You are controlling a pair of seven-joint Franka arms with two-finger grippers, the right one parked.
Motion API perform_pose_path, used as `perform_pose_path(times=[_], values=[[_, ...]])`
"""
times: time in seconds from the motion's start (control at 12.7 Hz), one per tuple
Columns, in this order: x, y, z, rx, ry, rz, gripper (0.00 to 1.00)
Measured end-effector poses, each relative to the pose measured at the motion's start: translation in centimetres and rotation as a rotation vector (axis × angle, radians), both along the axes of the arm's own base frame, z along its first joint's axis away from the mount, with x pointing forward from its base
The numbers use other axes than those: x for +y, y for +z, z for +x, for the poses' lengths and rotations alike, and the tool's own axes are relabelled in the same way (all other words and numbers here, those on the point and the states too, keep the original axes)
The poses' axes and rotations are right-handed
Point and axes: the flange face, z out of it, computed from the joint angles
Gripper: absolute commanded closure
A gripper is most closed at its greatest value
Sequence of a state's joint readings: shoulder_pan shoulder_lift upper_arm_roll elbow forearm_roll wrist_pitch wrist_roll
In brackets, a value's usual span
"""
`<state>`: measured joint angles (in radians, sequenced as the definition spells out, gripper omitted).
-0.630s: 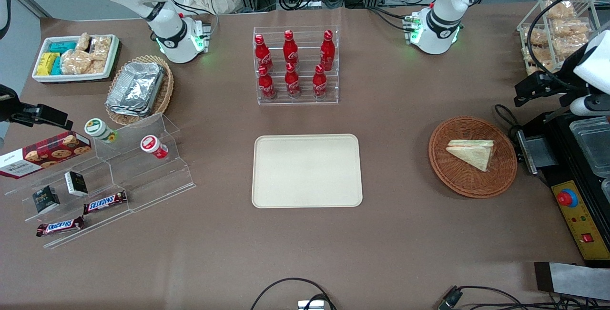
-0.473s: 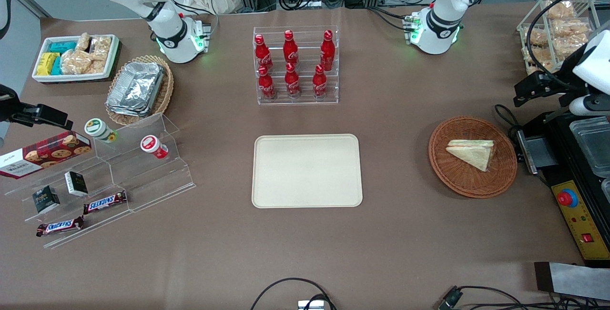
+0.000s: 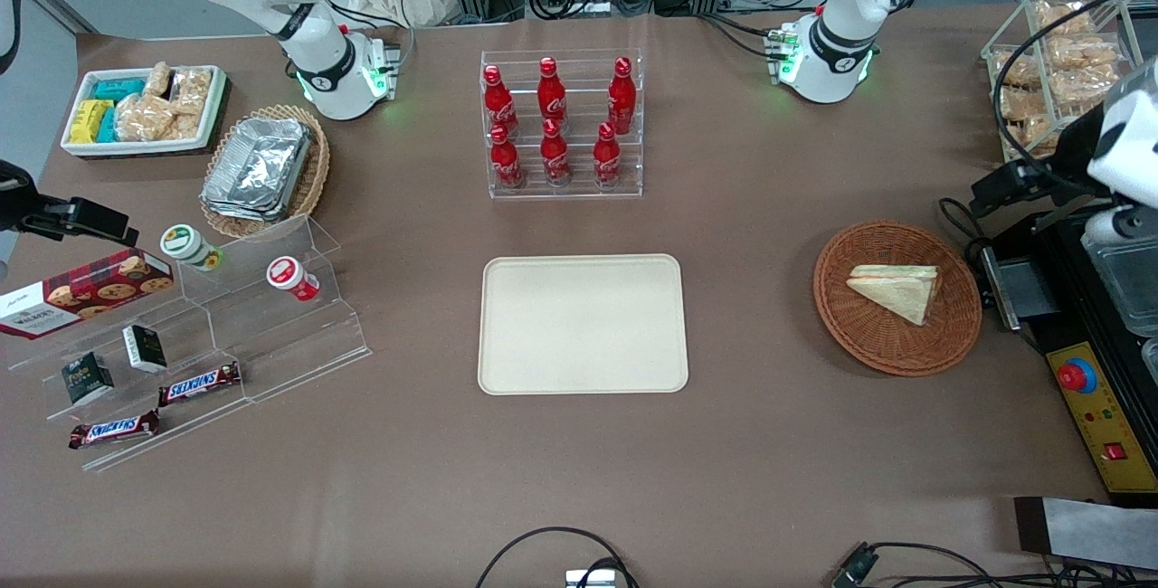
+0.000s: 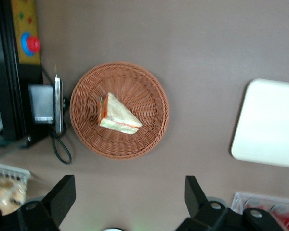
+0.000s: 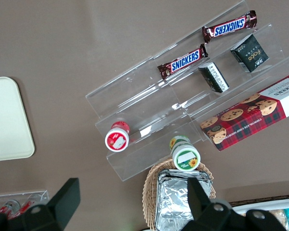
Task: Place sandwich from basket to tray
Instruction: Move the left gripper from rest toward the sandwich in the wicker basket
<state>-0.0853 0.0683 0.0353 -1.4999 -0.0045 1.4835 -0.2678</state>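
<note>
The sandwich (image 3: 896, 290), a pale bread wedge with orange and green at its cut edge, lies in the round reddish-brown basket (image 3: 841, 321) toward the working arm's end of the table. The cream tray (image 3: 582, 324) lies empty at the table's middle. My left gripper (image 3: 1000, 184) hangs high beside the basket, a little farther from the front camera than it, open and empty. In the left wrist view the sandwich (image 4: 118, 115), basket (image 4: 151, 94) and part of the tray (image 4: 274, 125) show, with the gripper (image 4: 129, 195) apart from the basket.
A black device with a red button (image 3: 1077, 377) stands beside the basket at the table's end. A rack of bagged snacks (image 3: 1058, 63) stands farther back. A cola bottle rack (image 3: 561, 127) stands farther from the camera than the tray. An acrylic snack stand (image 3: 199, 335) is toward the parked arm's end.
My left gripper has shifted slightly toward the front camera and toward the basket. The sandwich, basket and tray have not moved.
</note>
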Motion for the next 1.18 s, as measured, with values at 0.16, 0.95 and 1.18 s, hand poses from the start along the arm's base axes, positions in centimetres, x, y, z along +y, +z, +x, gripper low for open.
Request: perform_pose_path(times=[0.16,0.95,1.18], values=[[0.3,-3.0,1.1,0.049,0.061,0.011,0.0],[5.9,-15.1,1.1,-0.05,0.465,0.019,0.0],[6.7,-18.3,-0.1,-0.06,0.547,-0.003,0.0]])
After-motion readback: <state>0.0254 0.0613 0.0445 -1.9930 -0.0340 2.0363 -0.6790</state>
